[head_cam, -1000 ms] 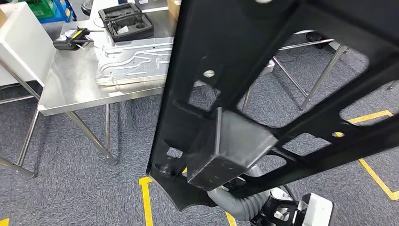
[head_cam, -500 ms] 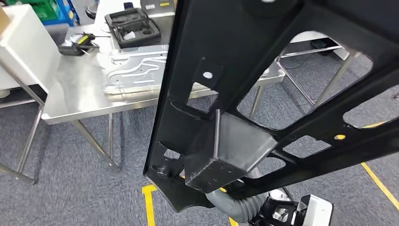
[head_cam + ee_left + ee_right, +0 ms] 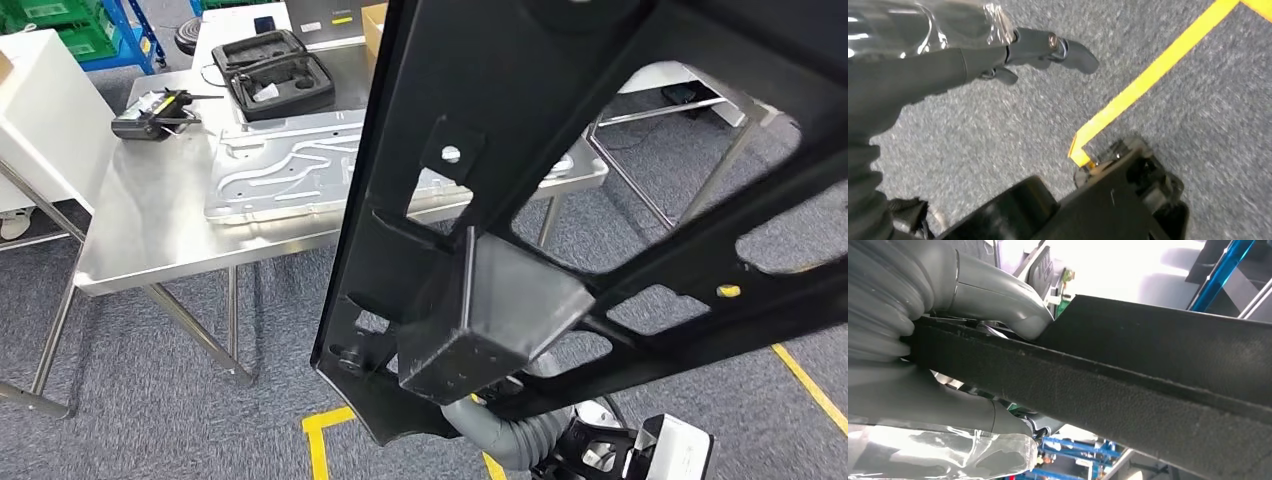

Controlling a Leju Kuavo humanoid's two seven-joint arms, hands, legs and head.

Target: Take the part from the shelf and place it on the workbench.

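Gripping the black part [image 3: 560, 180], the right hand [image 3: 973, 355] holds it above the floor, short of the steel counter [image 3: 150, 215]; left hand [image 3: 1013, 50] hangs loose, holding nothing.

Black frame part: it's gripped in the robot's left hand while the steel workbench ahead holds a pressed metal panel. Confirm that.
Wrong hand. The right wrist view shows the right hand gripping the black frame part; the left hand hangs over the carpet holding nothing. The pressed metal panel does lie on the steel workbench.
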